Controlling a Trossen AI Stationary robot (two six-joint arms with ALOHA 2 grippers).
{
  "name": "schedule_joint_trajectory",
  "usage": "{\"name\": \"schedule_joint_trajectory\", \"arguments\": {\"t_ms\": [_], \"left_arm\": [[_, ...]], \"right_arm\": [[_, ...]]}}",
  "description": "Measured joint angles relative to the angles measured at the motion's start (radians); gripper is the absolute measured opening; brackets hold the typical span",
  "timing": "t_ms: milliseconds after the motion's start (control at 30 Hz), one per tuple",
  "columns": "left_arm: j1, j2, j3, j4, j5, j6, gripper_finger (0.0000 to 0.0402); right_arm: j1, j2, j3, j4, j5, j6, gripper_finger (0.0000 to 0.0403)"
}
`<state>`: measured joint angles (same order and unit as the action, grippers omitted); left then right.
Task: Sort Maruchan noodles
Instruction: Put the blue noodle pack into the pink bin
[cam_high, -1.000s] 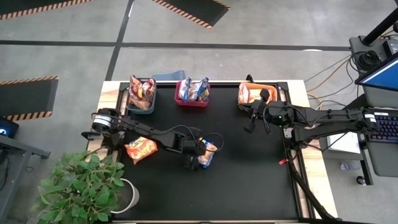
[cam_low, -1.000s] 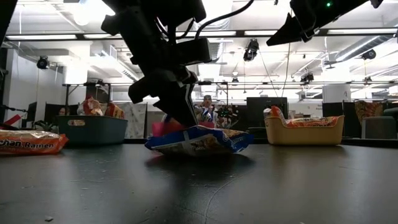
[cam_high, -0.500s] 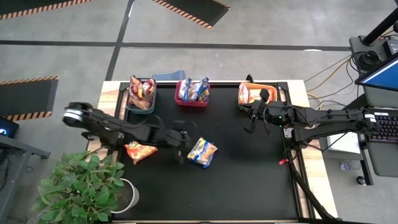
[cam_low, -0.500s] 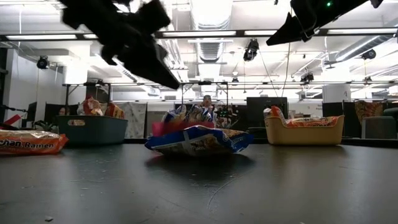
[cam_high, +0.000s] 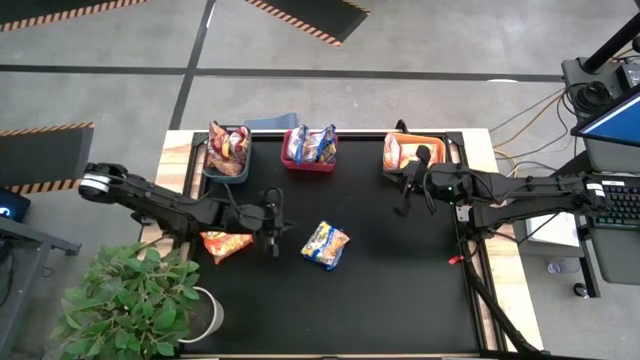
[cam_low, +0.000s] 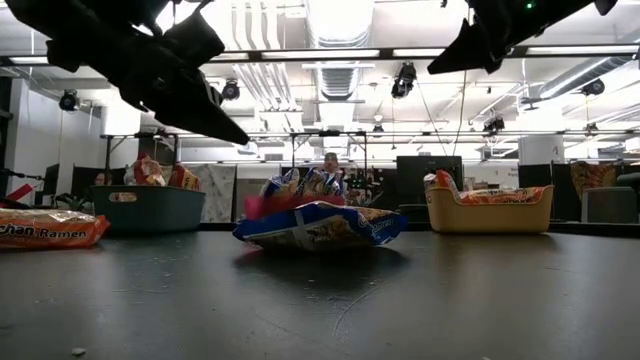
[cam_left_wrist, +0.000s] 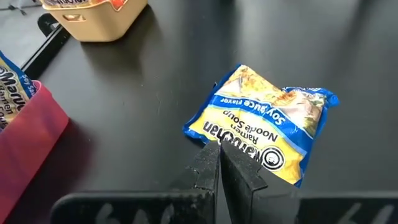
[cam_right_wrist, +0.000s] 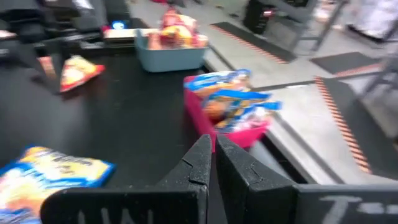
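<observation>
Black mat (cam_high: 400, 290): your left gripper (cam_high: 272, 240), fingers together, sits at nine o'clock of the blue-and-yellow packet (cam_high: 326, 245); right gripper (cam_high: 404, 199) likewise closed, empty.

Left dark two-finger pincer (cam_high: 270, 245) shut and empty, raised above the bench, arm stretched in low from the left edge. Right dark two-finger pincer (cam_high: 402, 203) shut too, empty, hanging high near the far right side.

I'm seeing three bins lining the mat's far edge: the left bin (cam_high: 227, 160), the middle bin (cam_high: 309, 152), and the right bin (cam_high: 408, 152), each holding packets. One packet (cam_high: 326, 245) is lying mid-mat, and another packet (cam_high: 226, 242) is lying to its left.
</observation>
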<state>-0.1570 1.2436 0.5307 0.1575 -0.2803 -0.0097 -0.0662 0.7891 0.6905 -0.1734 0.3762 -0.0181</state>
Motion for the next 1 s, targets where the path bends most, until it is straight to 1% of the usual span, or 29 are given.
{"name": "schedule_joint_trajectory", "arguments": {"t_ms": [133,267,400,533,700,867,1000], "left_arm": [[0.000,0.014,-0.001,0.001,0.000,0.000,0.0000],[0.000,0.024,-0.001,0.008,0.000,0.000,0.0000],[0.000,0.028,-0.001,0.032,0.000,-0.013,0.0000],[0.000,0.028,-0.001,0.036,0.001,-0.045,0.0000],[0.000,0.028,-0.001,0.036,0.001,-0.048,0.0000],[0.000,0.028,-0.001,0.036,0.002,-0.057,0.0000],[0.000,0.028,-0.001,0.036,0.002,-0.073,0.0000]], "right_arm": [[0.000,0.000,-0.036,0.066,-0.109,0.037,0.0013],[0.003,0.019,-0.094,0.234,-0.228,0.089,0.0013],[0.018,0.091,-0.120,0.386,-0.308,0.158,0.0013],[0.049,0.202,-0.119,0.428,-0.333,0.170,0.0013],[0.059,0.374,-0.071,0.419,-0.337,0.191,0.0013],[0.060,0.548,0.005,0.417,-0.436,0.186,0.0013],[0.060,0.674,0.066,0.408,-0.541,0.165,0.0013]]}}
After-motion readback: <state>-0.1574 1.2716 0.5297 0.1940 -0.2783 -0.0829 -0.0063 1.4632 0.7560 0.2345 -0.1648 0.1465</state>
